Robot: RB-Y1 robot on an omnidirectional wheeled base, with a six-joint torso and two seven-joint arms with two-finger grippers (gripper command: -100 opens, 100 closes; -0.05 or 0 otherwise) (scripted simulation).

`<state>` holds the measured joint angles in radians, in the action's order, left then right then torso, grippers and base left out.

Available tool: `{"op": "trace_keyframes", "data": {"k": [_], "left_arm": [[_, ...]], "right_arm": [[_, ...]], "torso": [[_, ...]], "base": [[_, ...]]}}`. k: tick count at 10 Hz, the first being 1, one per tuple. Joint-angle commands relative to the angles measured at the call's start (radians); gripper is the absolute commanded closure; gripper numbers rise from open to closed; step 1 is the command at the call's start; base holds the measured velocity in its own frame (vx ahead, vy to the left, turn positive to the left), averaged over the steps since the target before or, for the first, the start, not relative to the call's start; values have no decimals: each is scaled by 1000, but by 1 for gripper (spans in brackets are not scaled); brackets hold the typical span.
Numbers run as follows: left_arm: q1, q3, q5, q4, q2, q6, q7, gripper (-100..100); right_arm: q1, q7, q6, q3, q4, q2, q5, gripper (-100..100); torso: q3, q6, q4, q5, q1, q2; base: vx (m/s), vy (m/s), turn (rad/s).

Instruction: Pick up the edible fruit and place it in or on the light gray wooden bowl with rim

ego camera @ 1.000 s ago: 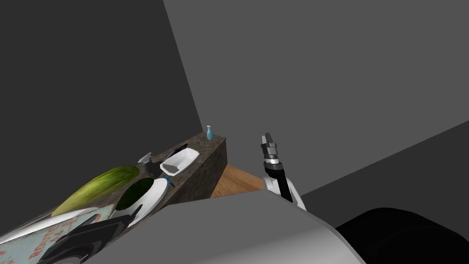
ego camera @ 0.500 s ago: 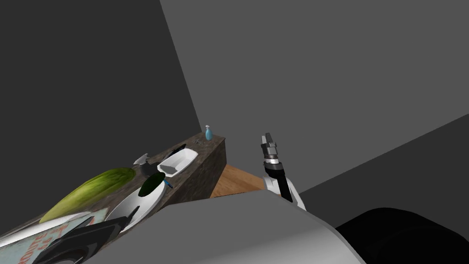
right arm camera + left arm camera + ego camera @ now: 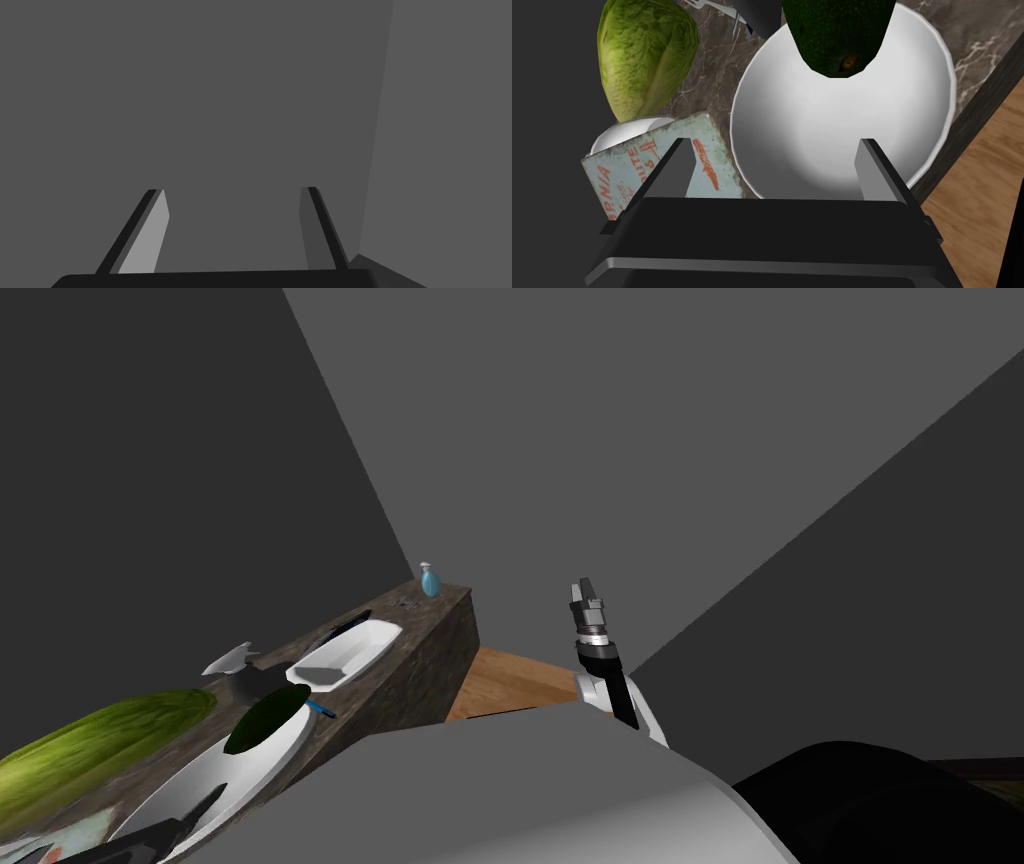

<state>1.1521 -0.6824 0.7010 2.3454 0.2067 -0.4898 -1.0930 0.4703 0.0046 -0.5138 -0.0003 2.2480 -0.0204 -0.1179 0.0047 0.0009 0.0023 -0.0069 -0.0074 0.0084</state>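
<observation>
The left end effector is hovering over a dark marbled table, its fingers spread wide apart. Beyond them a white bowl is sitting near the table edge, with a dark green avocado lying over its far side. A head of lettuce is lying beside the bowl, and a pale card with red lettering is leaning on a small white dish. A wooden floor is showing past the edge.

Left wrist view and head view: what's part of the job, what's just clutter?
Job: avocado, bowl, left end effector, open.
Clutter: lettuce, sign, dish, spray bottle.
</observation>
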Motion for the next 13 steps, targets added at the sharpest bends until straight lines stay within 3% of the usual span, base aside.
{"op": "trace_keyframes", "data": {"k": [1,2,3,4,5,7,8,9,13], "left_arm": [[7,-50,24,-25,32,-11,-37,-100],[17,-75,46,-51,57,-10,-63,-100],[17,-87,46,-51,57,-10,-63,-100],[26,-122,67,-76,82,-8,-89,-100],[26,-122,67,-76,82,-8,-89,-100],[46,-185,111,-127,132,-6,-141,-100],[36,-170,96,-112,120,-8,-123,-100],[35,-174,96,-113,122,-13,-131,0],[35,-173,96,-113,122,-13,-131,0]], "right_arm": [[0,0,0,0,0,0,0,0],[0,0,0,0,0,0,0,0],[0,0,0,0,0,0,0,0],[0,0,0,0,0,0,0,0],[0,0,0,0,0,0,0,0],[0,0,0,0,0,0,0,0],[0,0,0,0,0,0,0,0],[0,0,0,0,0,0,0,0],[0,0,0,0,0,0,0,0]], "torso": [[0,0,0,0,0,0],[-1,1,0,0,1,-1],[-1,1,0,0,2,-1],[-1,0,0,1,2,-2],[-1,1,-1,0,1,-2],[-1,1,-1,1,2,-2],[-1,1,-1,0,1,-2],[-1,0,-1,1,3,-3],[-2,0,-1,2,7,-4]], "base": [[-43,-66,-204],[-42,-76,-281],[-32,-57,-105],[-35,-84,-210],[-28,-59,-90],[-34,-82,-248],[-20,-42,-50],[-3,-7,13],[0,0,0]]}}
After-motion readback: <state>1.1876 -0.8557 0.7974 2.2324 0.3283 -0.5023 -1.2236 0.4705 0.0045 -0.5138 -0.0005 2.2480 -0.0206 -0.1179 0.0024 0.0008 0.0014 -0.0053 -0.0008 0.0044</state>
